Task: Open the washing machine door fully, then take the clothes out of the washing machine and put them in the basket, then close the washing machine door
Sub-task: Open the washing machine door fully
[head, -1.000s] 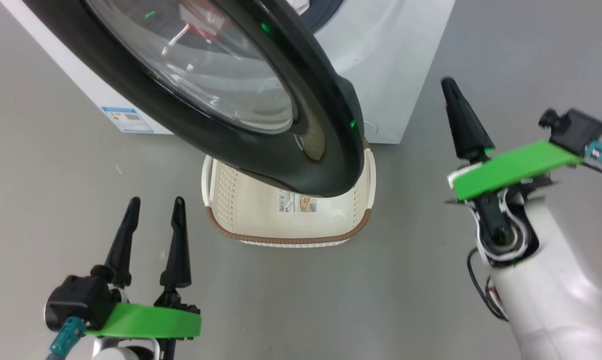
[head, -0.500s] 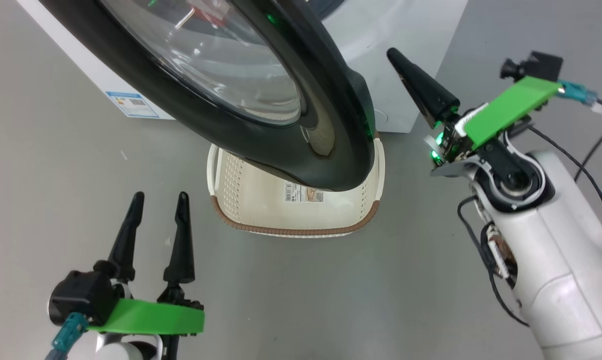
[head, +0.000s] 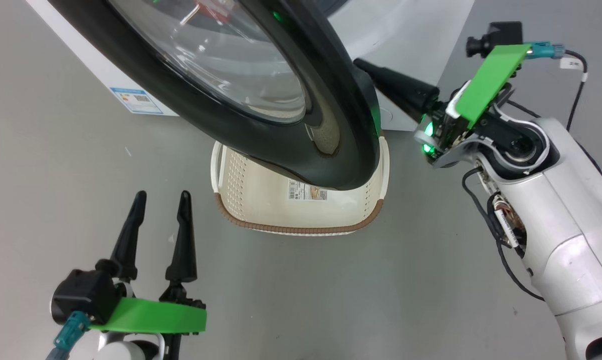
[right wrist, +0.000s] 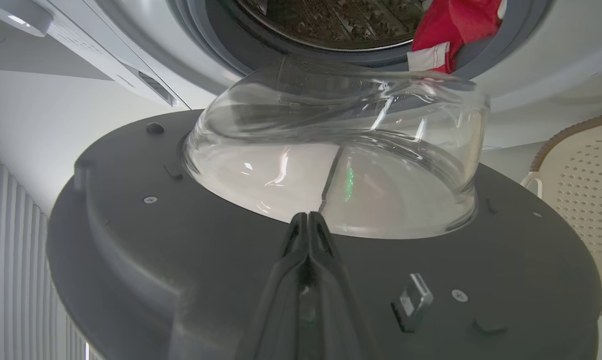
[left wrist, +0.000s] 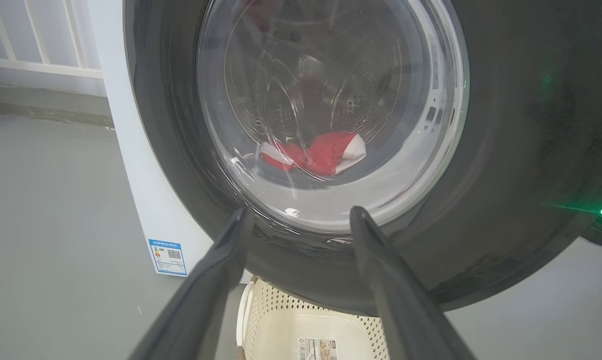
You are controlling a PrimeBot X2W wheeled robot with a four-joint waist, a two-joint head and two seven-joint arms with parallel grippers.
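Observation:
The washing machine door [head: 260, 132] with its black rim hangs partly open above the cream basket [head: 301, 229]. My right gripper [head: 358, 62] is shut and empty, and its tip lies behind the door's free edge. In the right wrist view the right gripper [right wrist: 308, 217] points at the door's grey inner face [right wrist: 180, 250], just below the glass bowl [right wrist: 341, 165]. I cannot tell whether it touches. Red clothes [right wrist: 451, 25] lie at the drum's mouth in the washing machine [right wrist: 531, 75], and they show through the glass [left wrist: 321, 155]. My left gripper [head: 161, 196] stands open, low and left of the basket.
Grey floor surrounds the white washing machine [head: 411, 40], which carries a blue label [head: 136, 100] low on its front. A metal latch hook [right wrist: 413, 300] sticks out of the door's inner face. White railings [left wrist: 35, 45] stand behind the machine.
My right arm has swung left, bringing its shut gripper from out on the right to behind the door's edge. The camera has shifted slightly. The left gripper holds still.

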